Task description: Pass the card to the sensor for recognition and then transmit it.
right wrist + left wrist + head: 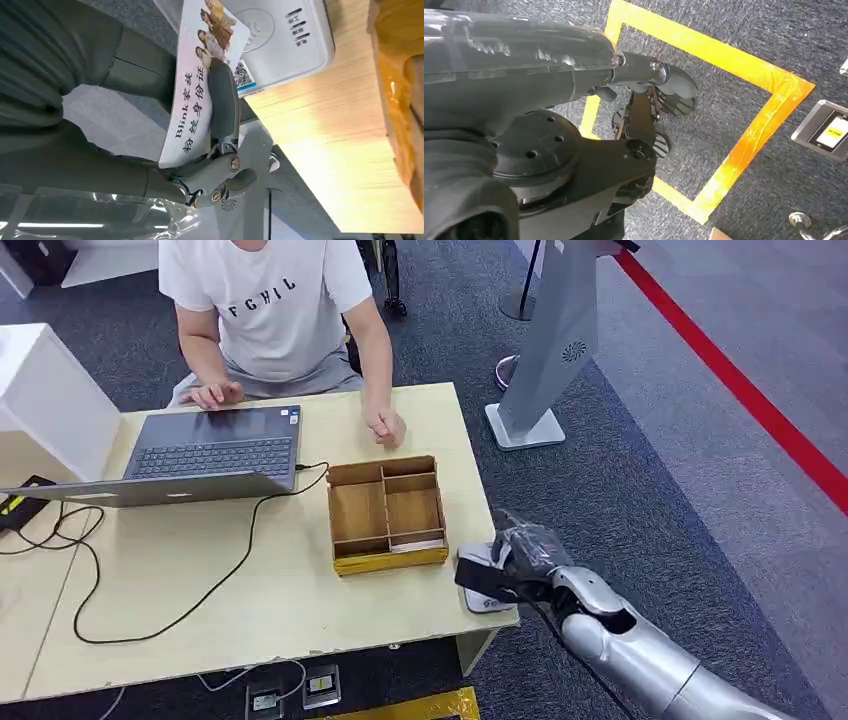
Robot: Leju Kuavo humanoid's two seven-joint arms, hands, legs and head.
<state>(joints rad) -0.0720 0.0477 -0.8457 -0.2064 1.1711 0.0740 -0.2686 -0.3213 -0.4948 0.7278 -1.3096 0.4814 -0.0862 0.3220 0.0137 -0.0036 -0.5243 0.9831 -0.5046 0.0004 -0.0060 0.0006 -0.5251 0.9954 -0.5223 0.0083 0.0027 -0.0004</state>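
Note:
My right hand hovers at the table's front right corner and pinches a white printed card between thumb and fingers. The card is held just over the white card sensor, a flat reader with a QR sticker lying at the table edge. In the head view the hand hides most of the card. My left hand hangs low beside my body above the carpet, fingers open with nothing in them.
A wooden divided box sits just left of the sensor. A laptop with a black cable lies farther left. A person sits across the table, a hand resting near the box. A grey kiosk stand is on the right.

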